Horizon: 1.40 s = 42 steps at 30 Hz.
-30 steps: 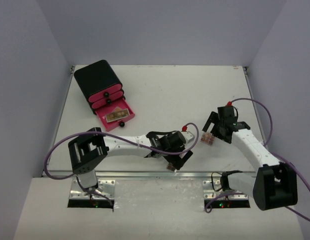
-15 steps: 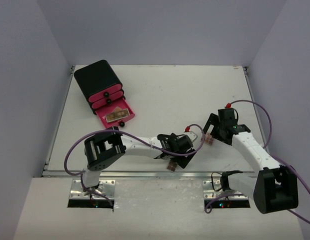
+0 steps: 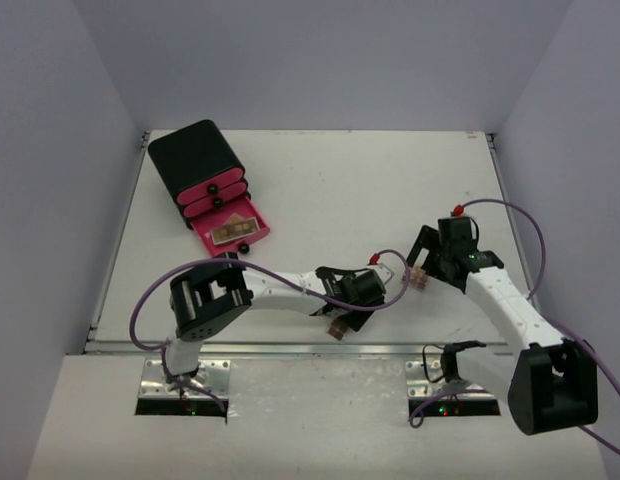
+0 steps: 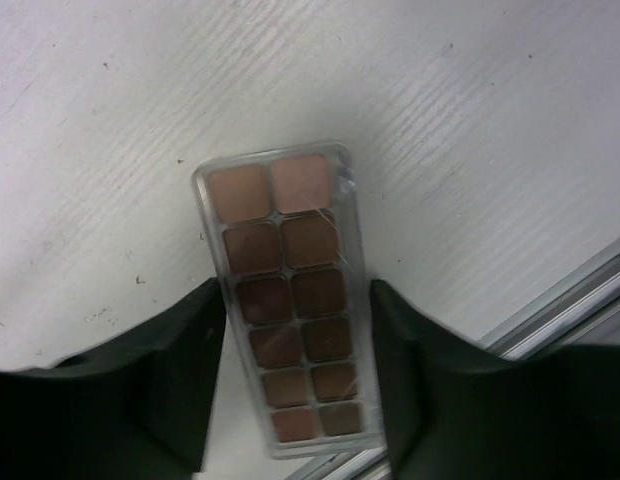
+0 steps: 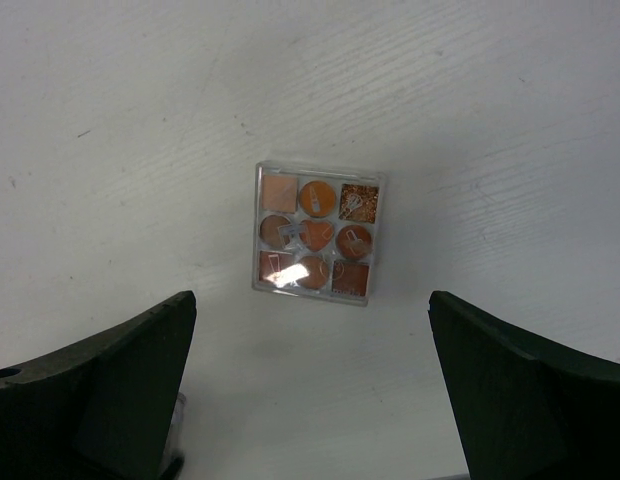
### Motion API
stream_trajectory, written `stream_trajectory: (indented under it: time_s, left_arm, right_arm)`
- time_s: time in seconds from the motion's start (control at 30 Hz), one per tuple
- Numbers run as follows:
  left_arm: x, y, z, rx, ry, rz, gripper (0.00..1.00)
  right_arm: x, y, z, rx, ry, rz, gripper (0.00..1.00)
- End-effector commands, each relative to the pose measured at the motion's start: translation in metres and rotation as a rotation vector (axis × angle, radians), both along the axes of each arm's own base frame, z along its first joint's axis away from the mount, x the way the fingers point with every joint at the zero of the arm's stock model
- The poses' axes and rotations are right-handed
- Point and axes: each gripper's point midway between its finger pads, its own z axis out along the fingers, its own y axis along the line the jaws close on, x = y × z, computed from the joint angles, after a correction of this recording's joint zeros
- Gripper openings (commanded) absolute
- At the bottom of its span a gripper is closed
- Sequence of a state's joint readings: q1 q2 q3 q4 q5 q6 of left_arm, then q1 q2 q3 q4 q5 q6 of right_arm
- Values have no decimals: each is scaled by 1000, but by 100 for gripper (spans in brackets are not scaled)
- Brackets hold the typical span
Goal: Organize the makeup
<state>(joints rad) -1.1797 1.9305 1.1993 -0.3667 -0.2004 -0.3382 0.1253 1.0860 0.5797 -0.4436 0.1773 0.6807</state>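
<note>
A long brownish palette in a clear case lies flat on the white table near its front edge. My left gripper is down over it, a black finger against each long side, shut on it. In the top view that palette sticks out toward the front from under the left gripper. A square multicolour palette lies flat ahead of my right gripper, which hovers open and wide above it, touching nothing. In the top view the square palette peeks out beside the right gripper.
A large black box with pink drawers stands at the back left. Its bottom drawer is pulled out, with a brownish palette inside. The table's metal front rail runs close beside the long palette. Walls enclose the table's sides.
The left gripper settled over the long palette and its jaws closed from wide open onto the palette's sides. The right arm shifted only slightly and stayed open.
</note>
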Motion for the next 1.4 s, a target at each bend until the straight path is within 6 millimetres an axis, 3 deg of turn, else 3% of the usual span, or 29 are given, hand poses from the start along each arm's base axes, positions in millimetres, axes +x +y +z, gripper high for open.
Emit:
stream_trajectory:
  time_s: [0.0,0.07,0.17,0.33,0.53,0.8,0.83,0.93,1.13,1.27,1.37]
  left_arm:
    - [-35,42,-43,182,161,-32,7]
    - [-33,49,-45,196,172,-21,0]
    - [-18,55,-40,198,172,-4,0]
    - [43,57,-1,151,-15,-121,0]
    - [75,68,35,158,-233,-224,0]
    - [100,53,129,7,-461,-324,0]
    - [106,58,137,13,-473,-324,0]
    - [141,89,163,26,-504,-269,0]
    - [199,183,177,159,-602,-212,0]
    - [213,234,167,259,-645,-229,0]
    - [226,259,159,282,-624,-205,0]
  right_arm:
    - [8,-6,8,-23,-52,-18,99]
    - [8,-6,9,-24,-53,-16,99]
    - [10,-6,11,-24,-62,-13,99]
    - [12,-4,13,-14,-75,-10,99]
    - [12,-3,9,-7,-70,-9,99]
    - [13,2,5,17,-65,-1,99]
    - [13,2,5,17,-64,-1,99]
    - [13,3,5,20,-66,3,99]
    - [13,1,7,11,-72,6,99]
    - [13,2,5,12,-69,9,99]
    - [12,3,3,19,-63,11,99]
